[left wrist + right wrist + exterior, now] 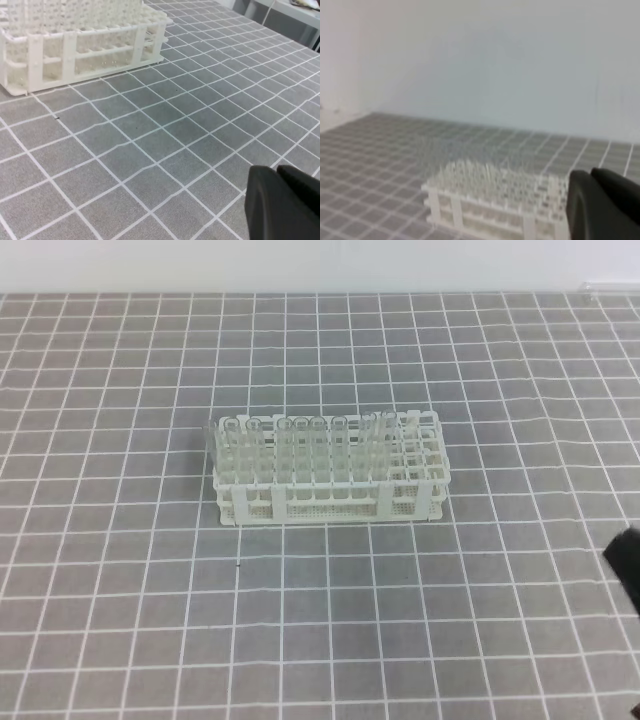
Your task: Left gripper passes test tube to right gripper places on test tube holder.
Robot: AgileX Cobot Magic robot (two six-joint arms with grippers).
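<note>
Grey matting ruled into squares by white lines (120, 620) covers the whole work surface, with a pale wall behind it. Near the middle of the exterior high view stands the test tube holder (330, 502), a white rack of small square holes on flat upright legs, its long side facing the camera. Clear test tubes (285, 445) stand upright in its holes, filling much of the left and middle part; their rims show as small rings above the top tier. No single tube can be picked out lying loose on the mat, and none is seen in either claw.

Only a dark corner at the right edge of the exterior high view (625, 565) shows any of the robot; which part it is cannot be told. From the left wrist camera, the left gripper (277, 172) appears as black finger ends in the lower right corner, with a thin seam between them; whether they are parted or pressed together cannot be told. The rack sits well apart from it, at the upper left. From the right wrist camera, blurred, the right gripper (592, 175) likewise shows only black finger ends at the lower right, its state unreadable. The rack lies left of it, near.

No writing or label is legible anywhere.
</note>
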